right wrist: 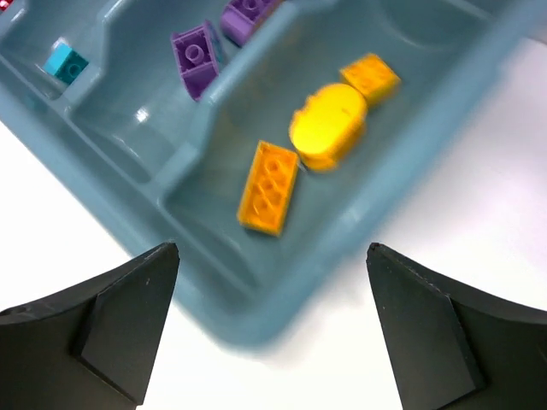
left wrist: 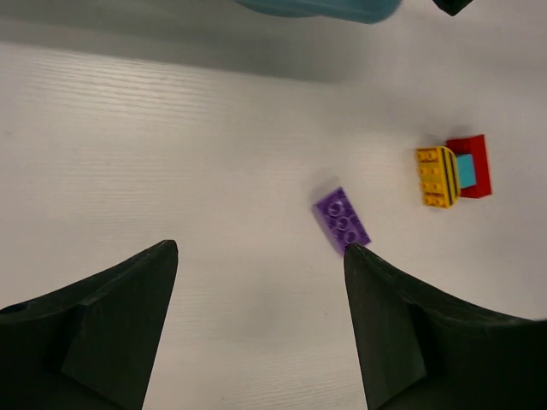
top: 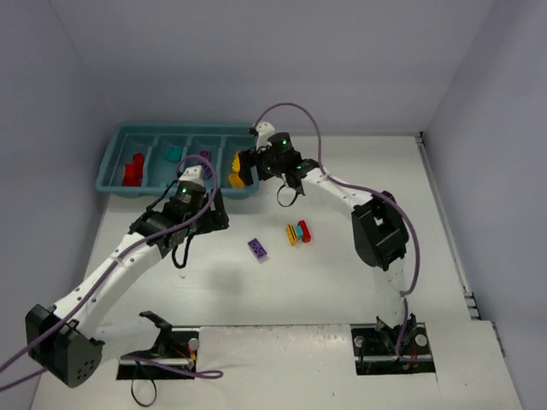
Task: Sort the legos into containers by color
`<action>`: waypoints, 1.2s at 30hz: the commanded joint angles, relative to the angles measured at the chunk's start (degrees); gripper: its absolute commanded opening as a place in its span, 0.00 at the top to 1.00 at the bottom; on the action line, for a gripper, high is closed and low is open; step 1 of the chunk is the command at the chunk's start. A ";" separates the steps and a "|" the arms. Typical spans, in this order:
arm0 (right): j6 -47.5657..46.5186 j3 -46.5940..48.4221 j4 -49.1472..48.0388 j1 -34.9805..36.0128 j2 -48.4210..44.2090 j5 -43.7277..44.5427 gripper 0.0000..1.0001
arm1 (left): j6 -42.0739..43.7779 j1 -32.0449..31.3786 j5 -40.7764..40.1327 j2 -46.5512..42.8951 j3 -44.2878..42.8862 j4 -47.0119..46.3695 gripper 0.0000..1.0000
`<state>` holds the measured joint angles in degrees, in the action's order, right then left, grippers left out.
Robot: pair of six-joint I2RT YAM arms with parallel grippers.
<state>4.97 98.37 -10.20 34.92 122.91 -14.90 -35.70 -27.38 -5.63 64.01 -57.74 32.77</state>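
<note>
At upper centre, over the tray (top: 109, 169), the right pincer (right wrist: 272, 249) is gaping wide above yellow bricks (right wrist: 269, 186); the left pincer (left wrist: 261, 248) is hovering wide-open near a purple brick (left wrist: 342, 220).

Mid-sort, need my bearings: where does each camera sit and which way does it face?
Top external: above and behind the bases, looking down over the table to the teal tray; both arms, left tool, right tool show.
Left wrist: on the left arm, facing down at the purple brick and yellow-teal-red stack; own open fingers at bottom.
Right wrist: on the right arm, facing down at yellow pieces in the tray; own open fingers at bottom.
Shared: top and left wrist both show brick and stack.
</note>
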 commanded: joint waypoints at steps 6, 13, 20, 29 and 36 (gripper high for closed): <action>2.06 -22.39 -3.35 -2.84 -30.08 18.04 0.11 | -17.27 -14.09 -8.96 10.51 -5.71 -0.17 0.28; 5.22 -37.44 1.40 -4.94 -44.59 24.12 0.10 | -23.18 -17.88 -9.22 23.17 -12.83 2.82 0.28; 8.56 -49.66 3.16 -7.23 -55.32 22.81 0.09 | -26.34 -18.33 -8.96 33.10 -16.44 5.63 0.28; 8.48 -53.63 4.13 -7.67 -57.87 21.40 0.09 | -30.04 -18.42 -7.29 41.02 -16.44 6.86 0.39; 7.42 -53.81 4.04 -7.93 -56.12 20.70 0.08 | -28.11 -18.42 -11.77 39.01 -18.55 10.63 0.89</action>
<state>12.60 44.07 -3.42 27.42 66.57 6.00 -64.25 -45.65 -13.43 106.98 -73.08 39.53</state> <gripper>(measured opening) 0.915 0.243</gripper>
